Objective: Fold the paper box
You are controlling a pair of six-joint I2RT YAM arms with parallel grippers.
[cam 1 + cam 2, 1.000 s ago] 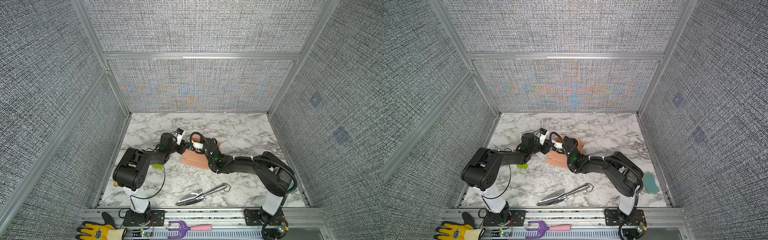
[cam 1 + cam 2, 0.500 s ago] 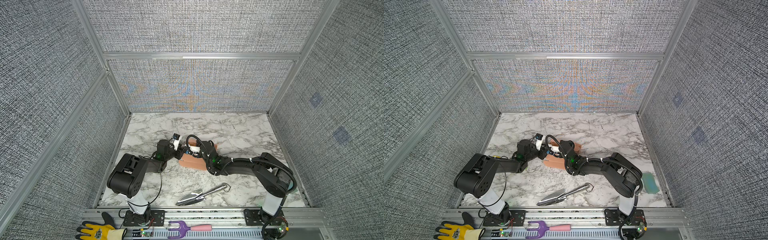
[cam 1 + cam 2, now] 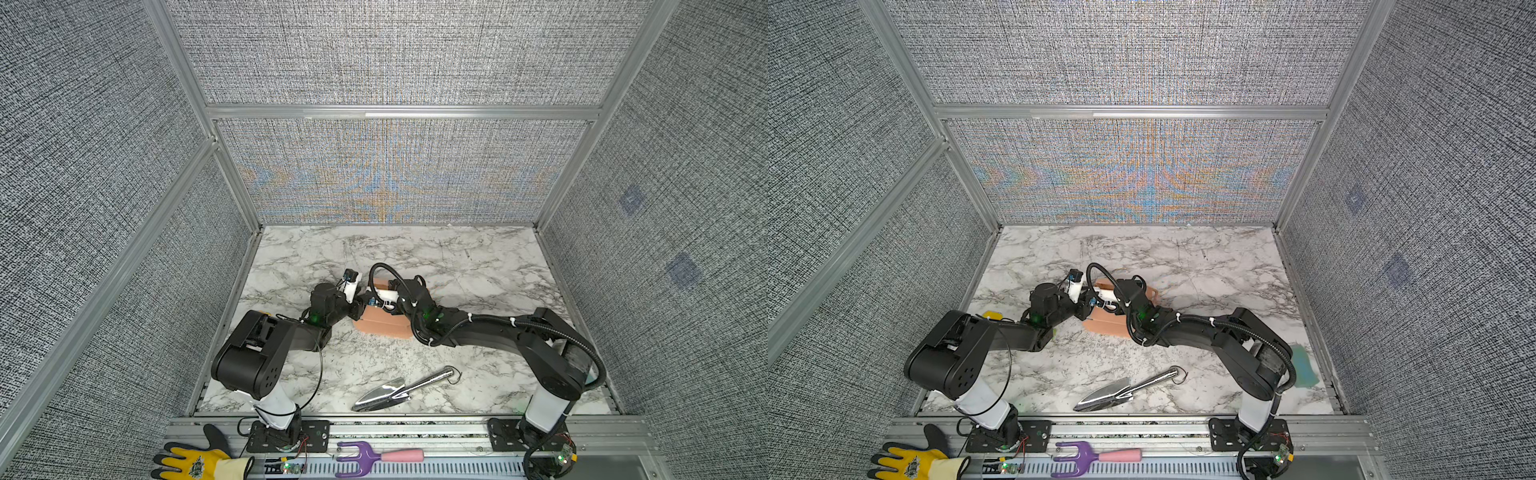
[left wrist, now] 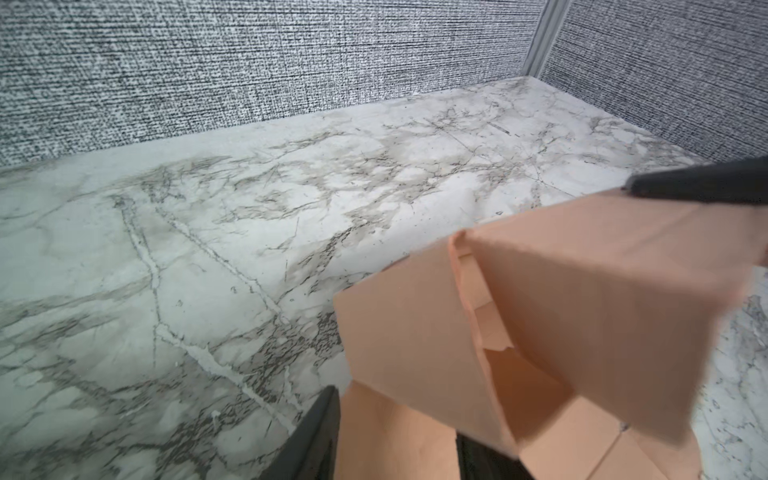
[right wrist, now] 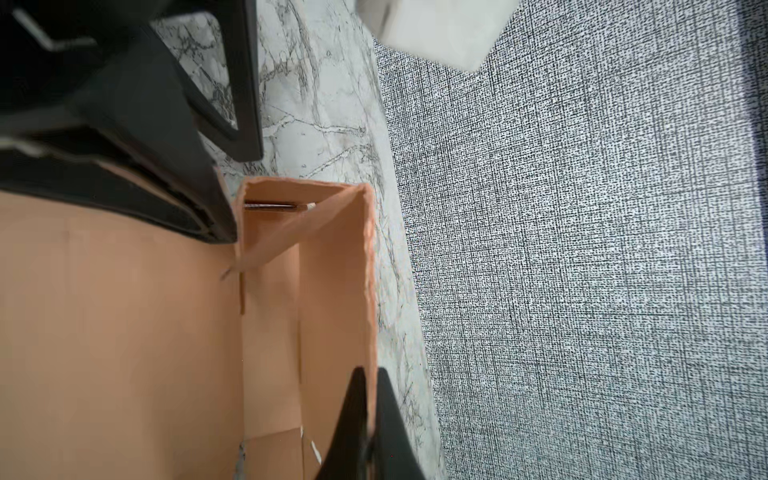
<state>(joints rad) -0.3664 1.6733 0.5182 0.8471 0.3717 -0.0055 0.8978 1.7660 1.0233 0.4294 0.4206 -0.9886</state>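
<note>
The salmon-pink paper box (image 3: 382, 326) (image 3: 1106, 326) lies half folded on the middle of the marble table, between both arms. In the right wrist view my right gripper (image 5: 371, 395) is shut on the upper edge of a raised long wall of the paper box (image 5: 124, 332). My left gripper (image 4: 395, 411) stands at the box's left end (image 3: 360, 306). Its jaws are apart, and a folded panel of the paper box (image 4: 582, 311) lies between the two black fingers (image 4: 316, 432). In both top views the arms hide much of the box.
A metal trowel (image 3: 401, 388) (image 3: 1127, 388) lies near the table's front edge. A yellow glove (image 3: 195, 463) and a purple hand fork (image 3: 374, 457) rest on the front rail. A teal object (image 3: 1304, 368) sits behind the right arm's base. Grey fabric walls enclose the table.
The box and both grippers have shifted a little to the left and toward the front. The left gripper has stayed at about the same height. The right gripper has kept its hold on the wall.
</note>
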